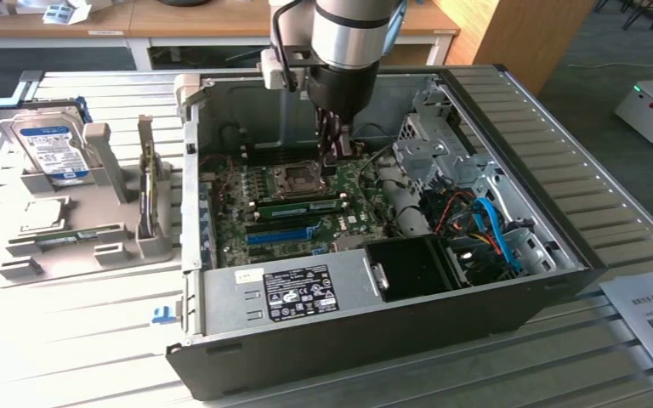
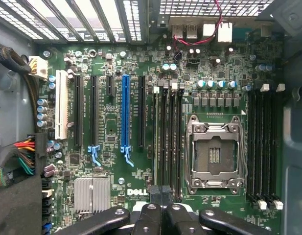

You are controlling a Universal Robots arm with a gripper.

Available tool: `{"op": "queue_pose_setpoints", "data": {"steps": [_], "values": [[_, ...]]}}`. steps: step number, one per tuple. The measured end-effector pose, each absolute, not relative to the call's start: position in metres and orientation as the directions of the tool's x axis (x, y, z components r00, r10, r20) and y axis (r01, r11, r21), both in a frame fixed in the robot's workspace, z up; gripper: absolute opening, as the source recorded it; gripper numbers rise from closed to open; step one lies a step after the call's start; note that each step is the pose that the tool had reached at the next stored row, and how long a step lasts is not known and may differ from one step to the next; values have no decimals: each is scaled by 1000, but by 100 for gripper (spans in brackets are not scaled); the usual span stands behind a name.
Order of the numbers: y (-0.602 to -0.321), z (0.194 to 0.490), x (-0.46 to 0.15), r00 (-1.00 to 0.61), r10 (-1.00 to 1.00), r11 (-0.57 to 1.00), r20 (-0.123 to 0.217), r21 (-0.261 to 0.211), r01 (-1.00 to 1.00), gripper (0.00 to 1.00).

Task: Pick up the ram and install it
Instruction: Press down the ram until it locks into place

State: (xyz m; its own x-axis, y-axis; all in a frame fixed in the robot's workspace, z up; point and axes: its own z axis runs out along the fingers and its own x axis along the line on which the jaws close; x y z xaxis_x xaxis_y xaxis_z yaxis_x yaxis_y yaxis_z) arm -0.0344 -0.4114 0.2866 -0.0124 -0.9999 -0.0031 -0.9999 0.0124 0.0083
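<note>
Toward the desk's middle, on the white slatted metal desk (image 1: 77, 340), stands an open black-and-grey steel computer case (image 1: 417, 314). The silver robot arm (image 1: 343, 34) reaches down into it.

The exterior view shows the ram (image 1: 303, 206), a thin green circuit-board stick with a pale label. It appears seated on edge in a slot beside the square metal processor socket (image 1: 300, 177). The black claw (image 1: 336, 144) hangs just past that socket (whether it touches the board cannot be told).

The wrist view shows the claw (image 2: 159, 196) clenched. Its dark fingertips are pressed together with nothing visible between them, above the end of four narrow black memory slots (image 2: 168, 142). Here the ram cannot be made out. The glossy green motherboard (image 2: 111, 122) carries one long blue plastic slot (image 2: 125, 112), one white slot (image 2: 60, 110) and one ribbed silver heatsink (image 2: 92, 193). The socket (image 2: 213, 154) lies open in its steel frame.

Near the desk's left edge in the exterior view, grey plastic holders (image 1: 31, 255) carry one silver hard drive with a blue-white label (image 1: 52, 144). They also hold one flat green stick (image 1: 71, 237), well apart from the case.
</note>
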Motion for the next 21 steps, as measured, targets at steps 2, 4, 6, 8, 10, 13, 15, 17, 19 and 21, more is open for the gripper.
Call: {"op": "queue_pose_setpoints", "data": {"steps": [2,4,6,8,10,13,15,17,19,21], "values": [[-411,288,-34,-12,-1000,12,-3,8,-1000,10],[-411,290,-34,-12,-1000,12,-3,8,-1000,10],[-411,292,-34,-12,-1000,12,-3,8,-1000,10],[-411,294,-34,-12,-1000,12,-3,8,-1000,10],[-411,295,-34,-12,-1000,12,-3,8,-1000,10],[-411,298,-34,-12,-1000,12,-3,8,-1000,10],[-411,299,-34,-12,-1000,12,-3,8,-1000,10],[-411,309,-34,-12,-1000,12,-3,8,-1000,10],[-411,309,-34,-12,-1000,12,-3,8,-1000,10],[-411,309,-34,-12,-1000,12,-3,8,-1000,10]]}}
